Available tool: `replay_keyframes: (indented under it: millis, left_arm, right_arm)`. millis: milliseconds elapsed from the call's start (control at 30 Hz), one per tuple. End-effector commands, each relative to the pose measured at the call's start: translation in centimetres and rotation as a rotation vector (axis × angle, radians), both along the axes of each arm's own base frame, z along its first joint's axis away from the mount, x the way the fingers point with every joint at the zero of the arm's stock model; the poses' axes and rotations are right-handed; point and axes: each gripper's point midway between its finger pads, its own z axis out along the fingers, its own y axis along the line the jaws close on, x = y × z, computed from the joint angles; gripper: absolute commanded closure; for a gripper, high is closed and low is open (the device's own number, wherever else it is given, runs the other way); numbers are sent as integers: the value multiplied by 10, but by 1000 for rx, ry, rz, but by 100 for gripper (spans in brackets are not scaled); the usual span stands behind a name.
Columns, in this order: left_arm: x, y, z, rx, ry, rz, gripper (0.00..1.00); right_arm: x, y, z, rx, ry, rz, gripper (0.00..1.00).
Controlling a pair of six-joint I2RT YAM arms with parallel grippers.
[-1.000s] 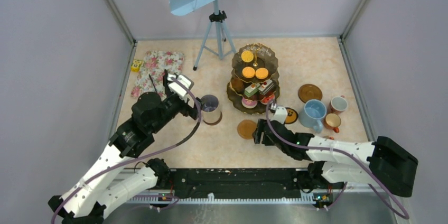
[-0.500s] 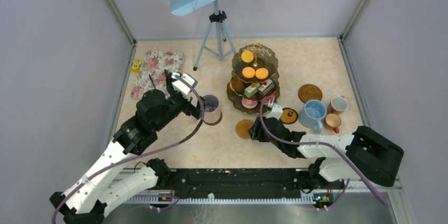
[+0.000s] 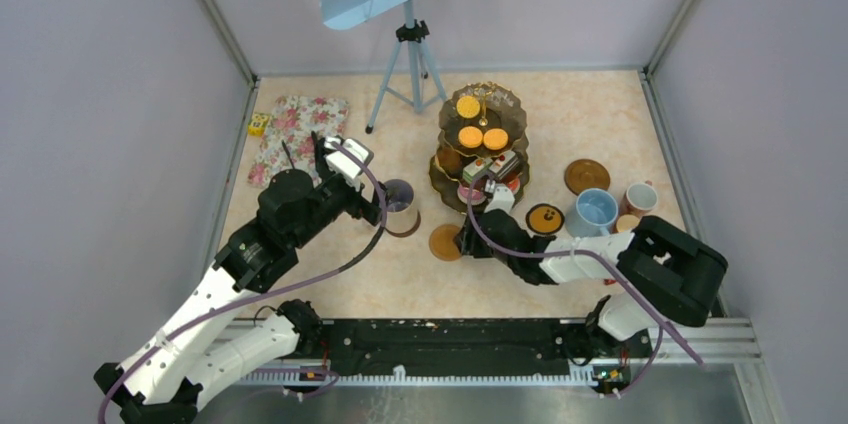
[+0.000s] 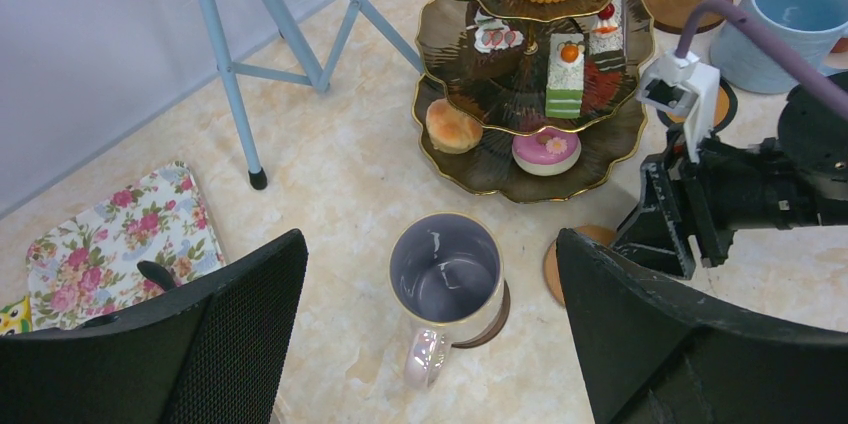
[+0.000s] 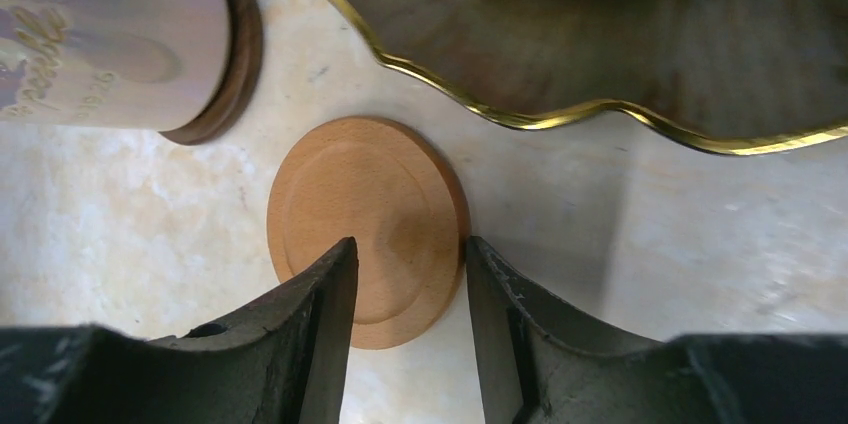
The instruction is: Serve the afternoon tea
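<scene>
The dark three-tier stand holds orange tarts and small cakes. A lilac-white mug stands on a brown coaster. My left gripper hangs wide open over it, touching nothing. A bare round coaster lies flat in front of the stand. My right gripper is low over it with its jaws half closed. One fingertip is over the coaster's top and the other is at its right rim; it is not clamped.
A light blue mug, two small orange-brown mugs and two more coasters sit at the right. A floral mat lies at the back left. A blue tripod stands behind the stand.
My right arm has swung left and its jaws have narrowed. The bare coaster has slid left with it towards the lilac mug. The left gripper has barely moved.
</scene>
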Motion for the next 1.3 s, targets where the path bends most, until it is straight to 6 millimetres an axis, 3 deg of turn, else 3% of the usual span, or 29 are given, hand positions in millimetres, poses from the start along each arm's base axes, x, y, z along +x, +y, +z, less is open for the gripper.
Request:
replay_keyframes:
  millis: [0, 167, 267, 400, 533, 700, 733, 833, 967, 1067, 1167, 1267]
  left_arm:
    - [2, -1, 22, -48, -39, 11, 1]
    - [1, 3, 21, -42, -37, 24, 1]
    - [1, 3, 19, -38, -37, 24, 1]
    - [4, 0, 18, -37, -38, 19, 1]
    - [7, -7, 18, -46, -37, 3, 1]
    - [6, -4, 24, -57, -51, 13, 1]
    - [6, -2, 25, -56, -56, 16, 1]
    - [6, 1, 28, -62, -76, 29, 1]
    - [6, 0, 27, -80, -99, 25, 1]
    - [8, -2, 24, -79, -112, 18, 1]
    - [9, -3, 23, -63, -120, 15, 1]
    - [8, -2, 26, -68, -129, 13, 1]
  right_arm:
    - [-2, 20, -6, -14, 25, 38, 55]
    - [-3, 2, -10, -91, 31, 2, 51]
    - [-23, -5, -15, -97, 63, 62, 51]
    - [-46, 2, -16, -66, 76, 142, 50]
    - [-38, 17, -9, -18, 47, 126, 49]
    - [-20, 17, 22, -64, -53, 119, 48]
    - [-16, 9, 36, -91, -78, 98, 48]
    - [-13, -43, 72, -255, -125, -3, 40]
    - [-15, -102, 154, -308, -287, -89, 30]
    - [-12, -159, 209, -332, -415, -276, 19]
    - [-2, -205, 239, -413, -505, -446, 7]
    - [22, -246, 253, -544, -494, -590, 7]
